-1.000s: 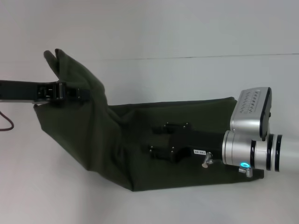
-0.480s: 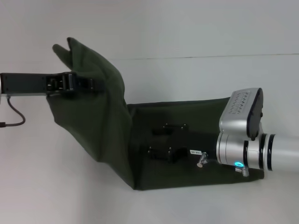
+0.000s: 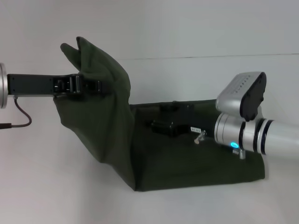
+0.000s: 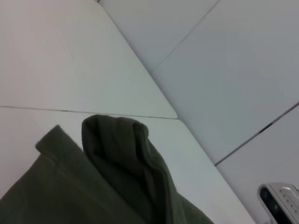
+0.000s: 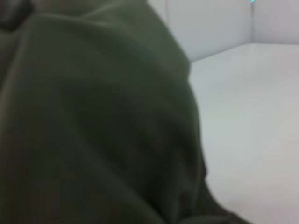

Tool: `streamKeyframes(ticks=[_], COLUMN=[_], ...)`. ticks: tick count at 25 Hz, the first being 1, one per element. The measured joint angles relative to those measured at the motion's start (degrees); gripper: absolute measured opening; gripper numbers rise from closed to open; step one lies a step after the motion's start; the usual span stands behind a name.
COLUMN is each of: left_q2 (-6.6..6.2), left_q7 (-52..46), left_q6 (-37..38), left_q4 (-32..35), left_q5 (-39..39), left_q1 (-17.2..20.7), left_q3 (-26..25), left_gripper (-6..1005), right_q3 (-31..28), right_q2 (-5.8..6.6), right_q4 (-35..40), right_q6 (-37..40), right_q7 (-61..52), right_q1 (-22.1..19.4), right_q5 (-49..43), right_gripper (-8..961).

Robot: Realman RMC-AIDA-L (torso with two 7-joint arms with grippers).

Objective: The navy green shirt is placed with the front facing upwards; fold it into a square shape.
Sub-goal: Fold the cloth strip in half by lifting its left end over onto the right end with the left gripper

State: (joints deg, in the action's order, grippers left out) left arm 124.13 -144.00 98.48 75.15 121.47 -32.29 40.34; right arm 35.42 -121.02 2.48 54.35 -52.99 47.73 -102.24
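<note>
Head view: left gripper (image 3: 88, 86), fingers pinched on the raised end of the navy green shirt (image 3: 187, 149), has carried that end rightward, so the fold-over is advancing; the rest lies on the table (image 3: 56, 186); right gripper (image 3: 170, 119) has shifted slightly away over the flat cloth, finger state indiscernible.

**A white worktop and a wall**

The worktop (image 3: 56, 196) is white and smooth. Behind it stands a pale wall (image 3: 187, 28). A thin dark line shows where two worktop panels meet. A dark cable (image 3: 21, 116) hangs at the left side.
</note>
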Motion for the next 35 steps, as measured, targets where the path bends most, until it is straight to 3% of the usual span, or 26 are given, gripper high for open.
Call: streamKeyframes(ticks=[23,35], left_q2=[-0.02,-0.07], left_q7=[2.2,3.1], left_q6=[-0.4,-0.2], left_q4=[-2.1,-3.5], left_q5=[-2.7,-3.4], left_q1=[-0.7,-0.8], left_q3=[0.3,0.9], left_gripper=[98,98], right_q3=[-0.3,-9.4], right_q2=[-0.51,-0.51], right_q4=[-4.0,-4.2], right_q6=[-10.0,-13.4], right_q7=[2.4,5.5], right_q1=[6.8,7.9], right_q5=[1.0,1.0], right_gripper=[695,695])
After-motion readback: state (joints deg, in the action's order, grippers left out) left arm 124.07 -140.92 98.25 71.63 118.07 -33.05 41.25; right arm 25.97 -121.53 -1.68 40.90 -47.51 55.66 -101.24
